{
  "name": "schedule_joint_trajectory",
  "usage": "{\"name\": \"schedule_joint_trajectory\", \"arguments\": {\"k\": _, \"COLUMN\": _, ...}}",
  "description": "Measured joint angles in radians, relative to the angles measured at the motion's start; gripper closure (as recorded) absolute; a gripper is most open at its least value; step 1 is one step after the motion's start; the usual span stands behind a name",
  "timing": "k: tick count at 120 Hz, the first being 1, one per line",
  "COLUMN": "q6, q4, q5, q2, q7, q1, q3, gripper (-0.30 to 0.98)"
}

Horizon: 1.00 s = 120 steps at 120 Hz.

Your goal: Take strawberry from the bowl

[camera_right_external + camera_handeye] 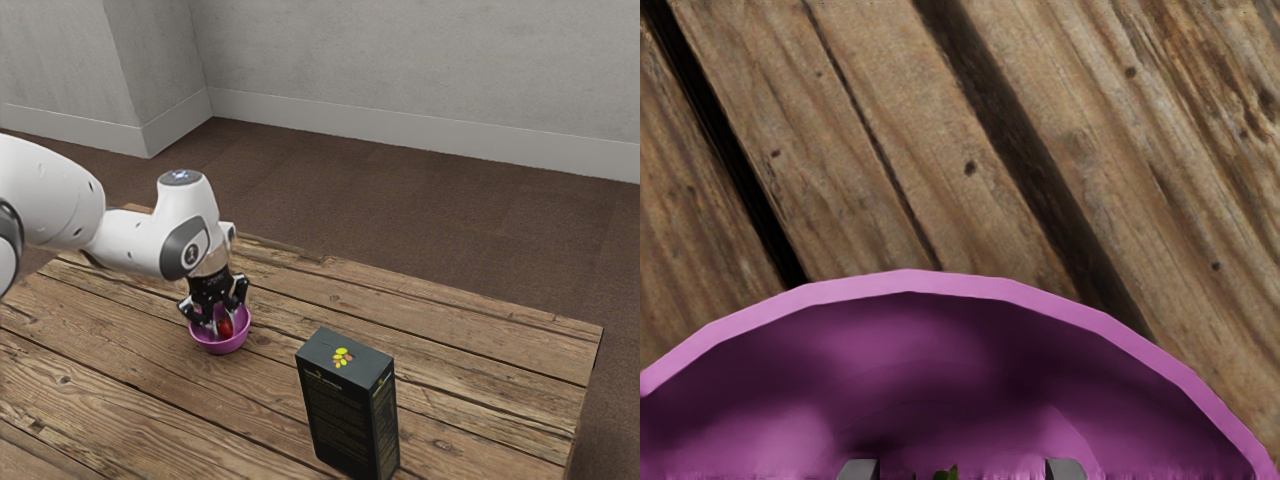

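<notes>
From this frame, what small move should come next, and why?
I'd probably close the jaws on the strawberry now, before any lift. They are down inside the purple bowl, one on each side of the fruit, and the wrist view shows gaps between them and its green top, so it does not look gripped.

Bowl [220,345] magenta, rim paler; strawberry [226,327] red, green top. Box [345,415] near-black, yellow-and-orange emblem. Table [120,380] brown, streaked grain, dark knots. Arm [130,240] white, dark grey trim
</notes>
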Motion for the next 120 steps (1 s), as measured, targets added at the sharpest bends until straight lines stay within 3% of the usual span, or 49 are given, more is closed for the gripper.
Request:
{"name": "schedule_joint_trajectory", "arguments": {"k": 50, "q6": -0.053, "q4": -0.001, "q5": 0.011, "q2": -0.118, "q7": -0.004, "q1": -0.061, "q3": 0.012, "gripper": 0.57}}
{"name": "schedule_joint_trajectory", "arguments": {"k": 120, "q6": -0.083, "q4": 0.202, "q5": -0.030, "q2": 0.078, "q7": -0.010, "q1": -0.291, "q3": -0.009, "gripper": 0.58}}
